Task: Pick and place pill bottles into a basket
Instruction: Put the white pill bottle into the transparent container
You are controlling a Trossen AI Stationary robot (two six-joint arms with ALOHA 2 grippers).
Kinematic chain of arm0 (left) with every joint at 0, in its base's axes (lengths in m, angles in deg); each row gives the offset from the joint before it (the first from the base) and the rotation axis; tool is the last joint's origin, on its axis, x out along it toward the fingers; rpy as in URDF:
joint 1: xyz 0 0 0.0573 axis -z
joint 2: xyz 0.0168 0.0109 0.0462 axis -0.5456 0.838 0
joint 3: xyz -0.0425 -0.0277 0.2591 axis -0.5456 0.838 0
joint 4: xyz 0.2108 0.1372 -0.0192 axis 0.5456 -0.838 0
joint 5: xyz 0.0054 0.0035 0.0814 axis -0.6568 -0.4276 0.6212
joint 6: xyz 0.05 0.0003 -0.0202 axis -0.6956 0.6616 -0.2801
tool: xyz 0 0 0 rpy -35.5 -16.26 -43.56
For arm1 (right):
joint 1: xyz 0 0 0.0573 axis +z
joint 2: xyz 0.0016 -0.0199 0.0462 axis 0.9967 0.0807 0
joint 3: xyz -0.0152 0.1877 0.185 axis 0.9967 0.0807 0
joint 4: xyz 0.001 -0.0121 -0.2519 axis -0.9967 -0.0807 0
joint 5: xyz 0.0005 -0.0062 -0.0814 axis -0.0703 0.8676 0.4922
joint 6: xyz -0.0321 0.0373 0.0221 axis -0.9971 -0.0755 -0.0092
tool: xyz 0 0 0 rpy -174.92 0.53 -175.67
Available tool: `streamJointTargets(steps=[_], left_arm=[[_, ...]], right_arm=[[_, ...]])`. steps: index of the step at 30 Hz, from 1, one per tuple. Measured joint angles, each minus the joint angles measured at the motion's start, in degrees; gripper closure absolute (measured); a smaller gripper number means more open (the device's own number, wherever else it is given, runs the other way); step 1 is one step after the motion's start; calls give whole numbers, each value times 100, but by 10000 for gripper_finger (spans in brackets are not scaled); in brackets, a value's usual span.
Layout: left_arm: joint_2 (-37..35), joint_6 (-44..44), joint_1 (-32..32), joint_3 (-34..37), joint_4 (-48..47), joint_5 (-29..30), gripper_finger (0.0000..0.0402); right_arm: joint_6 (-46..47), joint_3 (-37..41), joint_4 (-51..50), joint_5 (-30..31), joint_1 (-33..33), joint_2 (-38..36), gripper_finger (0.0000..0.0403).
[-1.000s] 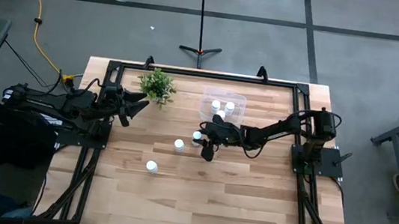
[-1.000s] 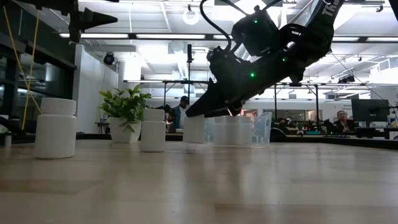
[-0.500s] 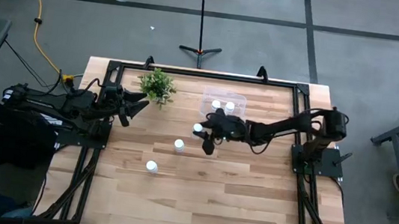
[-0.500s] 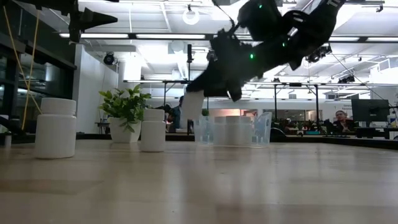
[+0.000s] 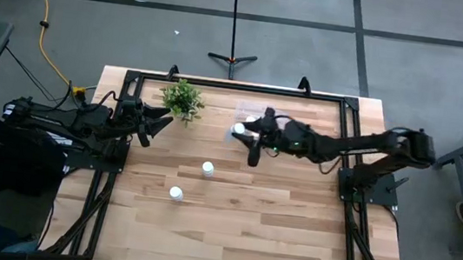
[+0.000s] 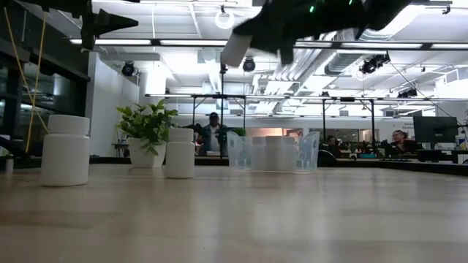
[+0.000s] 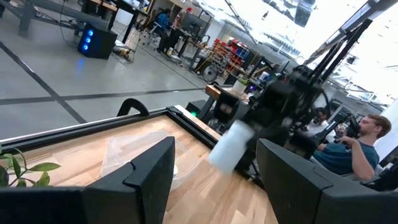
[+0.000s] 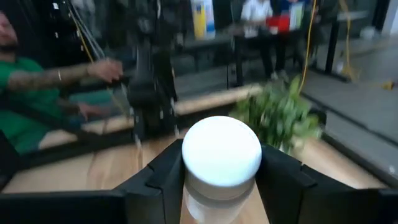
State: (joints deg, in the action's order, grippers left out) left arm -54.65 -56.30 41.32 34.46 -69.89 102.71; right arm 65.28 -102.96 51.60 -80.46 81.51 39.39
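Note:
My right gripper [image 5: 245,135] is shut on a white pill bottle [image 5: 237,131], held high over the table beside the near left corner of the clear basket [image 6: 307,150]. In the low view the bottle [image 6: 235,50] hangs tilted, far above the basket. White bottles [image 6: 272,153] show through the basket's wall. Two more pill bottles [image 5: 207,168] [image 5: 175,194] stand upright on the wood. My left gripper [image 5: 162,122] waits open at the table's left side, beside the plant [image 5: 183,98]. My right gripper pinches the bottle's body just under the cap [image 8: 219,198] between its two fingers [image 8: 160,177]. The fingers come about level from the table's right. The bottle is lifted clear of the table and tilted, its cap [image 8: 221,149] turned toward the wrist camera.
The potted plant stands at the far left of the table, left of the basket. A black frame [image 5: 219,85] runs along the table's far and side edges. The wood nearer than the two standing bottles holds nothing. People sit in the room beyond the table.
My right gripper has risen from just above the table with the bottle and gone toward the far edge, to the basket's corner, tipping from a downward slant to about level. The bottle has been lifted clear and now hangs high above the basket's rim.

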Motion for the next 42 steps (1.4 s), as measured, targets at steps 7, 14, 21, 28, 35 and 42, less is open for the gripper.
streamJointTargets(steps=[7, 14, 21, 28, 35, 42], left_arm=[[1, 0, 0, 2, 0, 0, 142], [-1, 0, 0, 1, 0, -1, 142], [-1, 0, 0, 2, 0, -2, 142], [-1, 0, 2, 1, 0, -9, 142], [-1, 1, 1, 1, 0, -20, 142], [1, 2, 2, 2, 0, -20, 142]], right_arm=[[-212, 0, -123, -10, -2, -870, 248], [-102, 0, -173, -392, -2, -1627, 250], [-126, -2, -513, -870, -2, -2376, 251], [-235, -4, -1418, -1090, 7, -3057, 252], [-229, -4, -2197, -1308, 9, -3580, 250], [65, -4, -2266, -2080, 11, -3901, 248]])
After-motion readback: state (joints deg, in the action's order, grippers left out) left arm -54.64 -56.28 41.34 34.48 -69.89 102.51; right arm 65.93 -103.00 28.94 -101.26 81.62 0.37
